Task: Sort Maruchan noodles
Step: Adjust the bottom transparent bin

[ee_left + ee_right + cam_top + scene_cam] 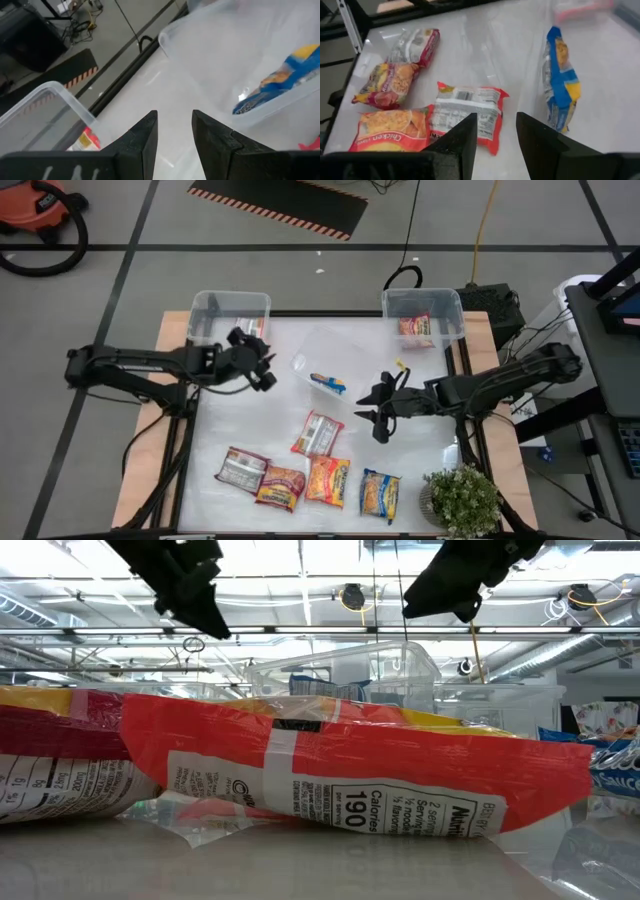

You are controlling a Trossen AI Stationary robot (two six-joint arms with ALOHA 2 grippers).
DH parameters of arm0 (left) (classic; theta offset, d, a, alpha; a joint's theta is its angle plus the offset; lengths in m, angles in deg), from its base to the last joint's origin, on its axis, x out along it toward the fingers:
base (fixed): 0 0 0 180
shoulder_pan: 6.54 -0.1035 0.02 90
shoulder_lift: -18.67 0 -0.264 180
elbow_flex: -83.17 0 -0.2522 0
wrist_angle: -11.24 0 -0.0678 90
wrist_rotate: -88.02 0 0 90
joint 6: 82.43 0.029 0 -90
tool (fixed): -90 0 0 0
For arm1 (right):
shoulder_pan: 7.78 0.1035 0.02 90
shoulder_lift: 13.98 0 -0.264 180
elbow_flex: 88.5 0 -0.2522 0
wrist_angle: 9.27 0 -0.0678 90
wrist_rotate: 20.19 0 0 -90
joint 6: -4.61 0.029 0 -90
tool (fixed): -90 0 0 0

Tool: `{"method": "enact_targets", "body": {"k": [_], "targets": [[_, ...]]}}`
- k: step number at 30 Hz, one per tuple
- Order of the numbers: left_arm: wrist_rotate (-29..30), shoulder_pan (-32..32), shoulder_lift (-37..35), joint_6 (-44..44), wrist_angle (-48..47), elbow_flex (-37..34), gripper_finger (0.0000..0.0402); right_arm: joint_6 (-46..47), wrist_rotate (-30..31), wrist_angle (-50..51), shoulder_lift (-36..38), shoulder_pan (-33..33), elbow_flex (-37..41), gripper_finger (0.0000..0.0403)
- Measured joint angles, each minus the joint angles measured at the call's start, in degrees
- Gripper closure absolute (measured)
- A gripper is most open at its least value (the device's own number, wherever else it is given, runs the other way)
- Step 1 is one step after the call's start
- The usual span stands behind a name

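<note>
Ramen packets spread over a white table, both arms hovering with nothing held.

High view: left gripper (262,360) hangs beside the left clear bin (210,304), which holds one packet; right gripper (378,406) hangs mid-table, near the tilted centre bin (320,347) holding a blue-yellow packet (328,383). The right bin (450,315) holds a red-pink packet (416,329). A red-edged packet (318,433) lies loose below the centre bin; four more sit in a row along the near edge, beside a potted plant (461,501). Low view: a red packet (340,778) fills the foreground, both grippers dark overhead. Left wrist view: fingers (141,140) slightly apart, empty, above bare tabletop. Right wrist view: fingers (465,142) apart, empty, over the red-edged packet (465,111), the Chicken packet (390,131) alongside it.
</note>
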Motion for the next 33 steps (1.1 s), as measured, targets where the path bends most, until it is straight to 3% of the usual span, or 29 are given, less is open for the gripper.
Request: {"method": "enact_targets", "body": {"k": [12,23,33], "targets": [[6.9,-1.0,11.8,0.7,3.4,0.0,0.0274,1.8,-2.6,0.3,-3.6,-1.1,0.0,0.0273],[-3.4,-0.6,10.1,3.6,2.5,0.0,0.0274,-1.7,-2.4,1.1,-3.5,-2.2,-0.1,0.0273],[-14.9,2.5,2.9,2.8,-1.0,0.0,0.0274,-4.1,-2.3,1.3,-3.6,-2.3,-0.1,0.0273]]}}
